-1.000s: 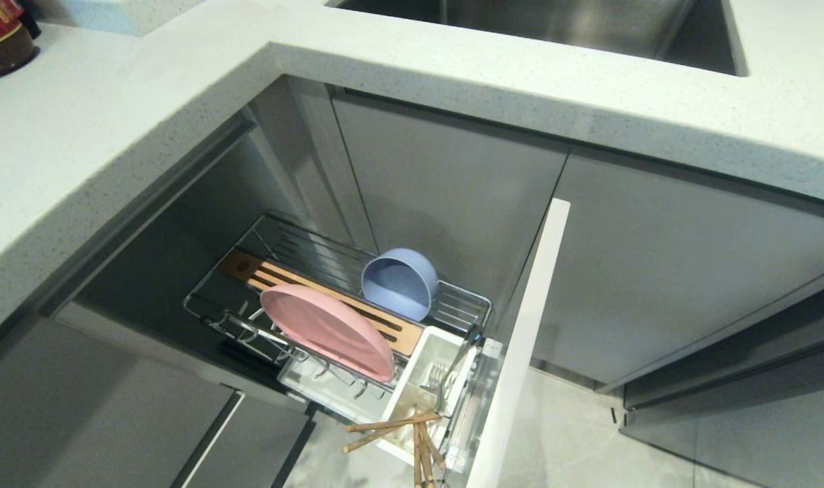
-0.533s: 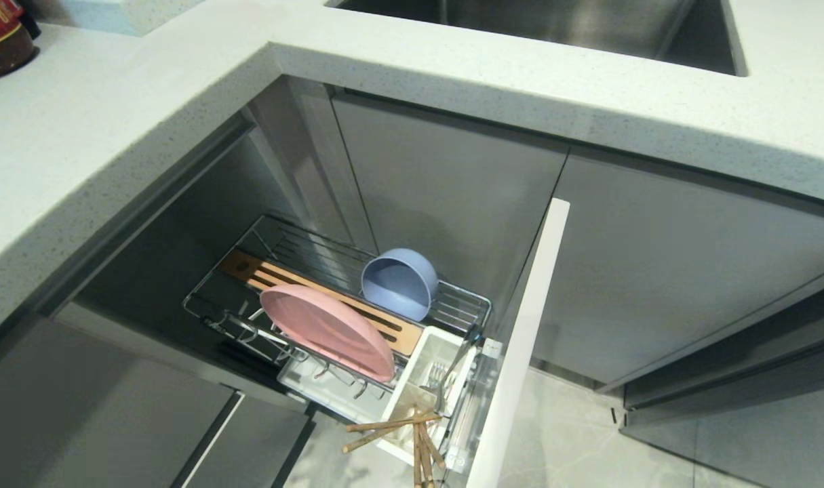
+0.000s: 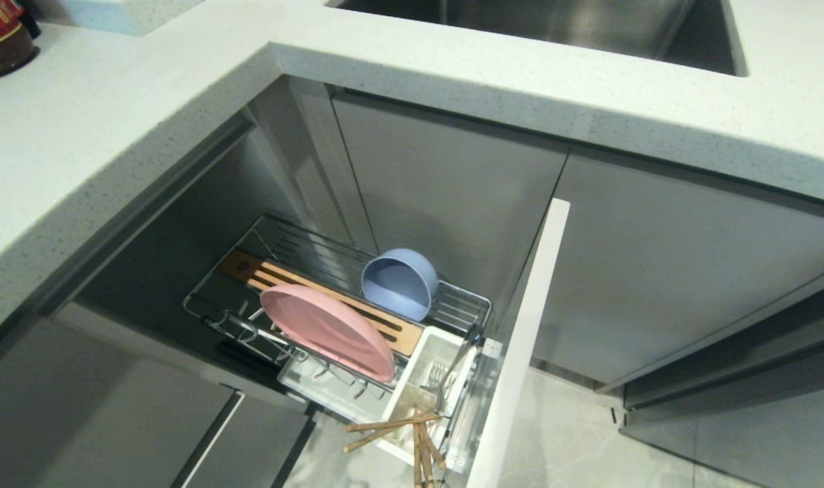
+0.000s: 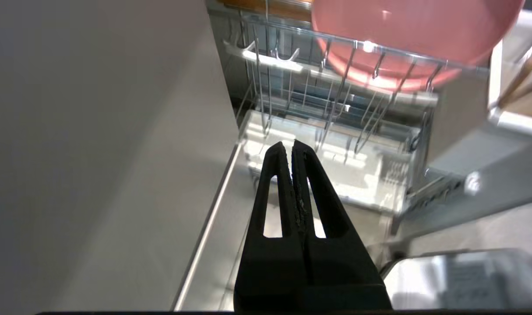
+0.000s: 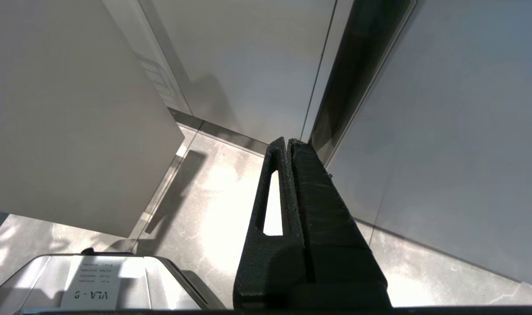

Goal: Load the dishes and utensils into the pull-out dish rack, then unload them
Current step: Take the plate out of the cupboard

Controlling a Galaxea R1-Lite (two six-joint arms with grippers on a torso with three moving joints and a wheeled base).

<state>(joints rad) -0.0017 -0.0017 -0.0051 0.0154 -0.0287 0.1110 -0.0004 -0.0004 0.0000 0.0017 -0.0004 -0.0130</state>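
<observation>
The pull-out dish rack (image 3: 476, 305) stands pulled out under the counter, its pale door front (image 3: 520, 352) at the right. A pink plate (image 3: 327, 332) leans in the prongs, and a pale-blue bowl (image 3: 398, 283) sits on its side behind the slotted wooden strip (image 3: 262, 272). Wooden chopsticks (image 3: 391, 427) and a silver fork (image 3: 439, 376) stick out of the white cutlery cup (image 3: 452, 342). Neither arm shows in the head view. My left gripper (image 4: 288, 145) is shut and empty, low beside the rack, below the pink plate (image 4: 406, 30). My right gripper (image 5: 287, 142) is shut and empty, over the floor.
A speckled white counter (image 3: 113, 129) with a steel sink (image 3: 554, 27) overhangs the rack. Grey cabinet doors (image 3: 656, 271) flank the opening. A dark jar (image 3: 1, 41) stands at the counter's far left. Grey floor tiles (image 3: 561, 440) lie in front of the rack's door.
</observation>
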